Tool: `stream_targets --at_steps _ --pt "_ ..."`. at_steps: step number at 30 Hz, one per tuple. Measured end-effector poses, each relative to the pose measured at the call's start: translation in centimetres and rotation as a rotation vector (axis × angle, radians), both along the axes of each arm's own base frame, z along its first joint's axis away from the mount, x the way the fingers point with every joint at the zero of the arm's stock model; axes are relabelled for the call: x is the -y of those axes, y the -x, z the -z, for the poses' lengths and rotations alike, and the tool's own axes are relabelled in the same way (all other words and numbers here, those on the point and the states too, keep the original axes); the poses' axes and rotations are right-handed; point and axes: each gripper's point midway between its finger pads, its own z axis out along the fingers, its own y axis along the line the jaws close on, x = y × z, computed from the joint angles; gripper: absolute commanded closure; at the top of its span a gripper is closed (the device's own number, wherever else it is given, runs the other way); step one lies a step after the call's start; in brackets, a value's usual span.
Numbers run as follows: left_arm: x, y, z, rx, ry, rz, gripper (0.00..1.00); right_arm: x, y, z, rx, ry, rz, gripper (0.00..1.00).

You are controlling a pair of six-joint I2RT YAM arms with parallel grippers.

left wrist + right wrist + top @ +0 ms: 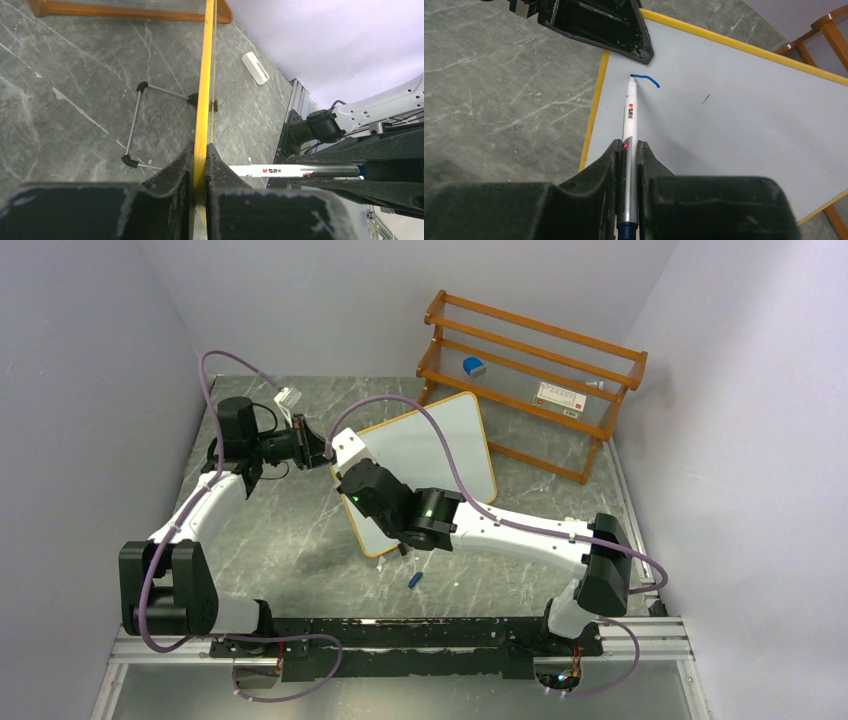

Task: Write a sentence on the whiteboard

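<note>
The whiteboard (440, 455) stands tilted on the table (280, 540), between the two arms and just in front of a wooden rack (530, 380). From the left wrist it shows edge on, propped from behind on a thin wire stand (135, 125). It looks thin, light and stiff, with a smooth, slick face inside a narrow yellow frame. On so slight a prop it would likely rock or slide under a firm push, so the frame edge is the sensible place to hold it, away from the writing area.

Of the sentence (647, 80) only one short curved blue stroke is there, near the board's upper left corner; nearly all the writing is yet to do.

The left gripper (200, 152) pinches the frame at that corner, one finger on each face of the board, pressed tight against it. The stroke lies just beside those fingers, so there is little room there.

The pen (630, 125) is a slim white plastic barrel, light and probably slippery, with a soft tip that wants only gentle pressure. The right gripper (628, 147) is clamped on its lower barrel, and the pen runs straight out between the fingers. Its tip touches the board at the left end of the stroke.

A small blue piece, perhaps the pen's cap (414, 580), lies on the table below the board
</note>
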Motion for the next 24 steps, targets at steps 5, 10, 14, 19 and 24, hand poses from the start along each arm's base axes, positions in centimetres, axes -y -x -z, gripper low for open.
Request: stream_targets --at_steps 5,10,14,19,24 --pt "0.0 0.0 0.0 0.0 0.0 -0.001 0.95 -0.2 0.3 0.3 -0.016 0.008 -0.021 1.0" --pt "0.0 0.0 0.0 0.0 -0.001 -0.001 0.95 -0.1 0.9 1.0 -0.038 0.035 -0.042 1.0" --pt "0.0 0.0 0.0 0.0 0.0 0.0 0.95 0.1 1.3 1.5 -0.053 0.055 -0.05 1.0" --pt "0.0 0.0 0.0 0.0 -0.001 -0.001 0.95 0.4 1.6 2.1 -0.068 0.078 -0.051 1.0" --pt "0.0 -0.1 0.1 0.0 -0.003 -0.003 0.95 0.8 1.9 2.9 -0.079 0.102 -0.048 1.0"
